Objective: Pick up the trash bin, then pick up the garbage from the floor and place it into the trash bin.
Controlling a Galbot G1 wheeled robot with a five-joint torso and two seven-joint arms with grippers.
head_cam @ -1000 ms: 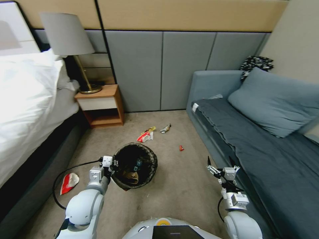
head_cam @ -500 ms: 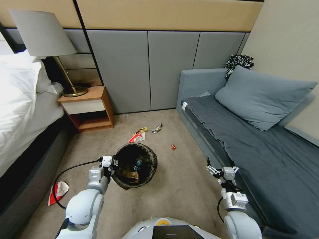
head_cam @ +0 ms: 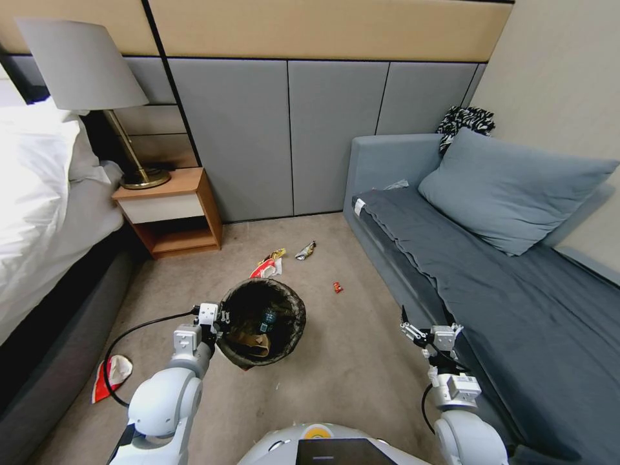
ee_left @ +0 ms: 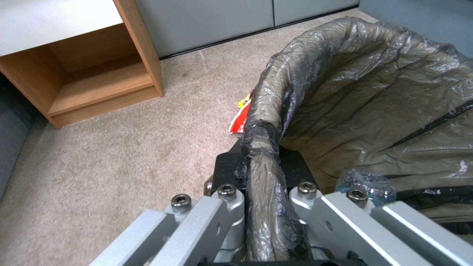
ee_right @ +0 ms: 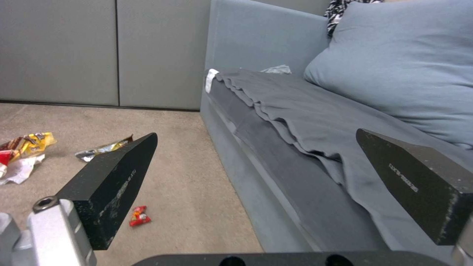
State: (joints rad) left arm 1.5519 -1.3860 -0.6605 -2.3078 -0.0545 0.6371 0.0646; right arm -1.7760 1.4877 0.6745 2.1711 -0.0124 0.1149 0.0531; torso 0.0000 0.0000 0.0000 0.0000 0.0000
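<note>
A: In the head view, where is the trash bin (head_cam: 263,321)?

B: It is held above the carpet (head_cam: 336,361) in front of the robot, at the left gripper (head_cam: 218,321). The dark bag liner covers its rim. Inside I see something tan at the bottom and a small clear object against the liner.

A: And the garbage?

B: A red-and-white snack packet (head_cam: 265,268) with a yellow wrapper (head_cam: 278,253) lies just beyond the bin, a silvery wrapper (head_cam: 305,250) near them, a tiny red scrap (head_cam: 337,287) to the right. Another red-and-white packet (head_cam: 110,376) lies by the bed (head_cam: 39,213), well apart from the others.

A: What does the left wrist view tell?

B: The left gripper (ee_left: 264,168) is clamped on the rim of the trash bin (ee_left: 384,107), one finger outside, one inside, the liner pinched between. A crumpled clear thing (ee_left: 366,183) rests inside near the finger. The snack packet (ee_left: 240,117) shows on the carpet behind the rim, and the nightstand (ee_left: 94,62) stands farther off.

A: The right wrist view?

B: The right gripper (ee_right: 276,173) hangs spread wide beside the sofa (ee_right: 305,122), holding nothing. Between its fingers (ee_right: 118,177) I see the red scrap (ee_right: 139,216) on the floor, to their left the silvery wrapper (ee_right: 101,149) and the yellow wrapper (ee_right: 27,142).
</note>
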